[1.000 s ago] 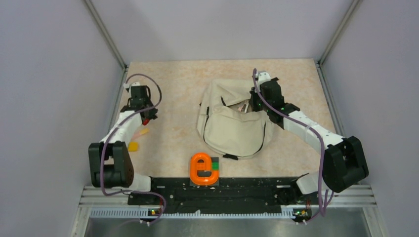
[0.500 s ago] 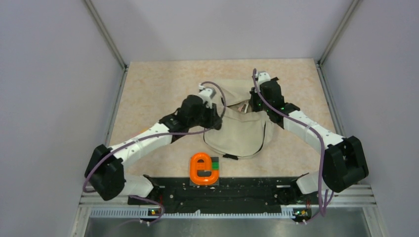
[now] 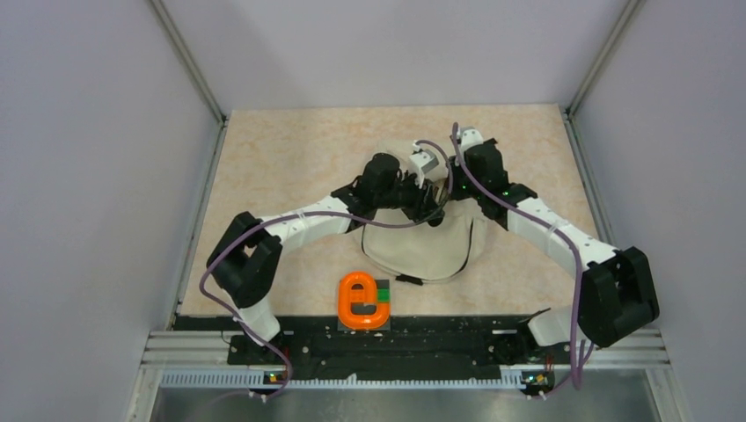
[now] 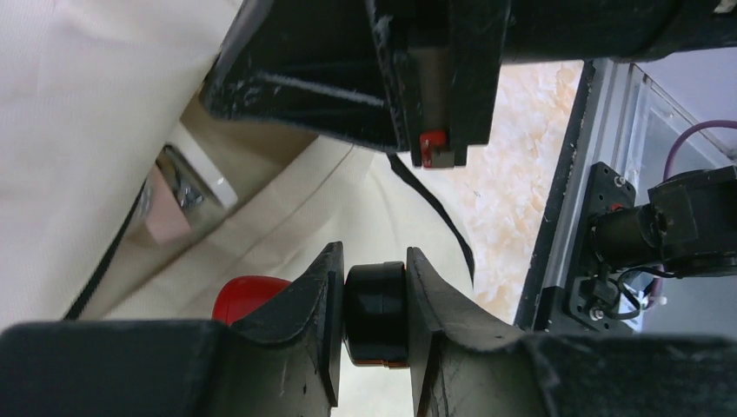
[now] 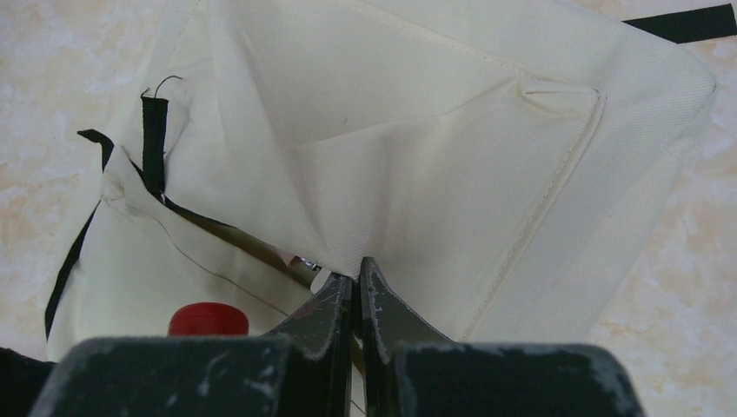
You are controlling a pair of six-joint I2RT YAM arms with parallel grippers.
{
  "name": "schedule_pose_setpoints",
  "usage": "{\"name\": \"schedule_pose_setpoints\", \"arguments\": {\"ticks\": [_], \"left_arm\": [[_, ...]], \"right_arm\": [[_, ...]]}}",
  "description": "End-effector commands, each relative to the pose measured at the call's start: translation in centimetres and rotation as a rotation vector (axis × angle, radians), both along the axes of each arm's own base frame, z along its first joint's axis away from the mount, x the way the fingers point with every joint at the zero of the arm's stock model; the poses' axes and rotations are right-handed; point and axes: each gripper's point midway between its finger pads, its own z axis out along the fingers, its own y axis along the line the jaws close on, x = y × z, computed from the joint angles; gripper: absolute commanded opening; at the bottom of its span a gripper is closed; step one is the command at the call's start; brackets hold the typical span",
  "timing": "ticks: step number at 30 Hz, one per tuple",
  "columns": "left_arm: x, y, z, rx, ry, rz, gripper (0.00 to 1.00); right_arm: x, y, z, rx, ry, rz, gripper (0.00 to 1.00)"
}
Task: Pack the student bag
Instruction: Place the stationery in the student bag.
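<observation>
The student bag point(image 3: 422, 242) lies centre-far on the surface point(image 3: 290, 149); the right hand point(image 5: 356, 291) is pinched on its cream rim, propping the mouth; the left hand point(image 4: 374, 261), clamped on a black red-capped cylinder point(image 4: 375, 308), hovers at the opening; release only once it is well inside.

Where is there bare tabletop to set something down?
Bare: the far strip of table behind the student bag, and the far-left corner. Crowded: the bag's mouth, where the left gripper, holding a black cylinder, meets the right gripper pinching the fabric.
</observation>
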Motion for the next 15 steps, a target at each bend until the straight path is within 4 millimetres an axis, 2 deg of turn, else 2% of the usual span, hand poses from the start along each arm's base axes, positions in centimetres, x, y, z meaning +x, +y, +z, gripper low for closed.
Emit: {"name": "schedule_pose_setpoints", "arguments": {"ticks": [1, 7, 15], "left_arm": [[2.1, -1.9, 3.8, -0.106, -0.207, -0.112, 0.14], [5.1, -1.7, 1.9, -0.035, -0.274, -0.103, 0.13], [9.0, 0.4, -1.1, 0.124, -0.391, -0.001, 0.12]], "right_arm": [[0.6, 0.7, 5.4, 0.078, -0.111, 0.011, 0.0], [0.4, 0.3, 5.5, 0.068, -0.115, 0.007, 0.0], [0.3, 0.3, 5.6, 0.067, -0.118, 0.008, 0.0]]}}
